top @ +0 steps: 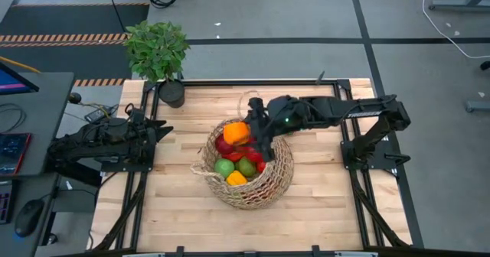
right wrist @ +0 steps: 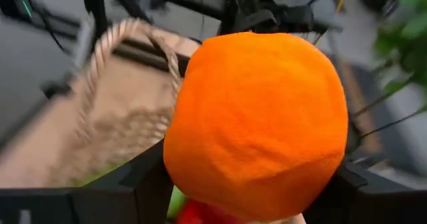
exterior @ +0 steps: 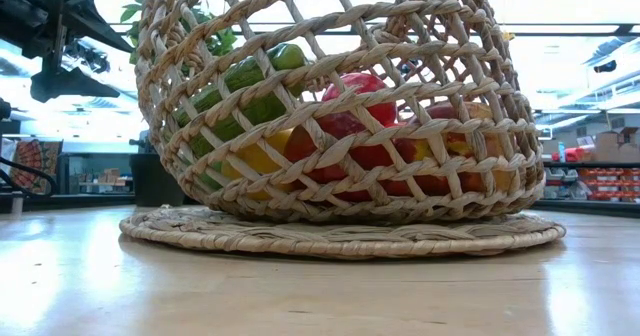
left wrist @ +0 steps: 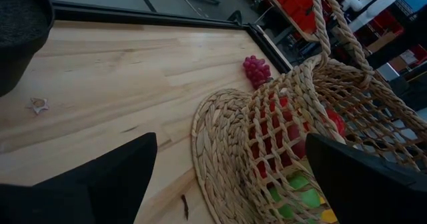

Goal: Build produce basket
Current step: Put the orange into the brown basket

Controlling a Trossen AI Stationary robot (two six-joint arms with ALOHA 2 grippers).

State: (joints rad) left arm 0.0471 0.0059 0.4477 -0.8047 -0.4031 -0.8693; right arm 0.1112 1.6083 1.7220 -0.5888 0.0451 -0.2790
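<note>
My left hand waits at the table's left edge, fingers spread wide and empty, pointed toward the basket but well apart from it. The basket sits mid-table, already holding red, green and yellow produce. One bunch of grapes lies on the table just beyond the basket's far side. My right hand reaches in from the right and hangs over the basket's far rim, partly closed around an orange. The orange is directly above the pile, so I judge the coming move is simply downward and a release. The right arm is the nearer one.
</note>
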